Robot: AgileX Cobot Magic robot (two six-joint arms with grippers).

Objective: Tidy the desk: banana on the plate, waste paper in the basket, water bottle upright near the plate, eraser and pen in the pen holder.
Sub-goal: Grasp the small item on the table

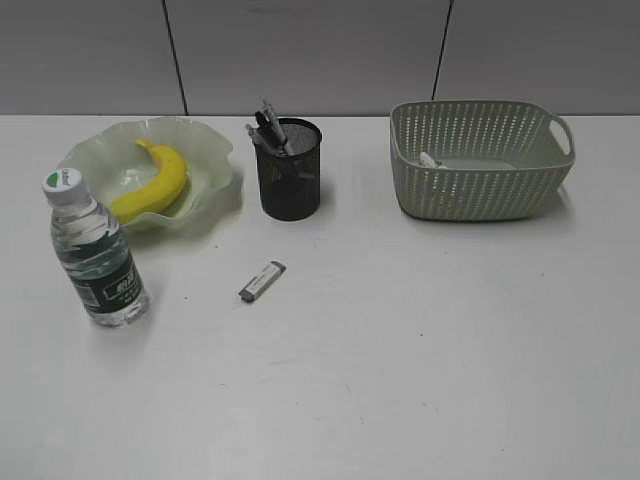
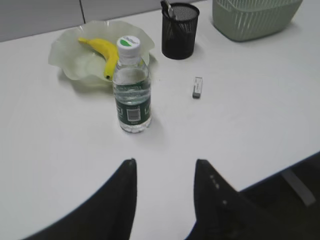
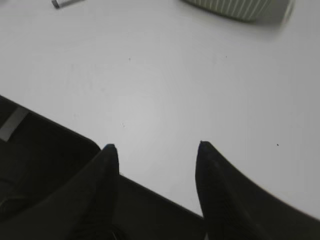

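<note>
Both jaws apart, empty; eraser (image 1: 262, 282) (wrist views: edge-on) on desk (image 1: 420, 340)

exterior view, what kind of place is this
Probably an office or lab desk: a broad white tabletop against grey wall panels, carrying a black mesh pen holder filled with pens and a small grey-and-white eraser.

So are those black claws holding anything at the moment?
No. The left gripper and right gripper are both open and empty above the white desk.
</note>
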